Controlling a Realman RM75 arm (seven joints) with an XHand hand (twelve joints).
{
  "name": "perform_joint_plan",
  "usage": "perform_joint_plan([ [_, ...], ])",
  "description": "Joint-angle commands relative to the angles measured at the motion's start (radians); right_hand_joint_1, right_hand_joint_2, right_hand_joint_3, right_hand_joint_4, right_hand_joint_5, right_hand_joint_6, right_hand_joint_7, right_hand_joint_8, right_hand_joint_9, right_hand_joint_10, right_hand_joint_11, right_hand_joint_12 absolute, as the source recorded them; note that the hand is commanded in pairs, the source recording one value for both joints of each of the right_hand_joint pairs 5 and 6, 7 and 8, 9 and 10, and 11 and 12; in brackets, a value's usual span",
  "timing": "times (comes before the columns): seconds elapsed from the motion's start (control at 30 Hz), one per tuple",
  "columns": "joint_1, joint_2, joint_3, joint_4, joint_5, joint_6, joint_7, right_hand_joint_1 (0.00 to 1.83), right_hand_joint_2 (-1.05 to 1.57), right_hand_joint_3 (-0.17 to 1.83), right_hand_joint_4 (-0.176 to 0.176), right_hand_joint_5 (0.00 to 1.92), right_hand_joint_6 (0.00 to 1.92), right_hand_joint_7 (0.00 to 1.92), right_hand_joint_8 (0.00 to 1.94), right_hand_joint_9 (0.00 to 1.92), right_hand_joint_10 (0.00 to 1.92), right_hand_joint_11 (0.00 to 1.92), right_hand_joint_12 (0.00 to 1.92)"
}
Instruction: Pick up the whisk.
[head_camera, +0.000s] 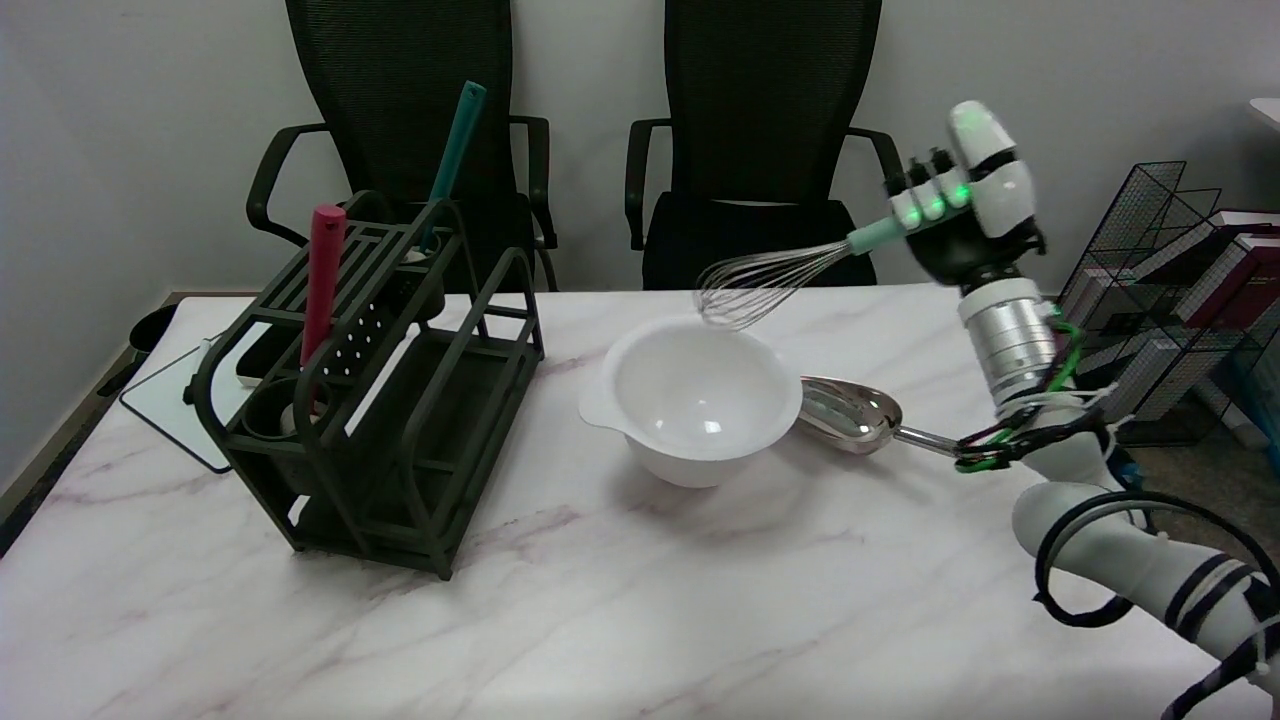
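R hand (955, 215) is up in the air at the right, above the counter's (620, 600) far edge, fingers (925, 207) clamped round the whisk's (775, 278) pale green handle. Green lights glow on the fingers. Whisk is fully off the counter, held nearly horizontal w/ a slight downward tilt toward the wire end, which points left. Wire loops hang just over the far rim of the white bowl (692, 398); can't tell if they touch the rim or clear it.

Bowl sits upright on the marble-look counter, approx. centre. Just to its right lies a metal scoop (850, 411), bowl end next to the white bowl, handle running right toward the arm's wrist cabling.

Left of the bowl, well apart, stands a dark green rack (390, 400) w/ a red-handled utensil (323, 280) upright in its near-left holder and a teal-handled utensil (455, 160) leaning up from the far side. A white board (175, 395) lies flat behind the rack at the counter's left edge.

Behind the counter: two black mesh office chairs (765, 130). Far right, a wire basket (1170, 290) holding books.
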Motion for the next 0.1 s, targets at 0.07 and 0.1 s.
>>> perform_joint_plan([
  [0.07,-0.363,-0.09,0.468,0.031,0.001,0.279,-0.029,1.11,1.57,0.39,0.0,1.92,1.92,1.92,1.92,1.92,1.92,1.92,1.92],
  [0.1,-0.381,-0.1,0.472,0.041,0.002,0.296,-0.038,1.11,1.57,0.4,0.0,1.92,1.92,1.92,1.92,1.92,1.92,1.92,1.92],
])
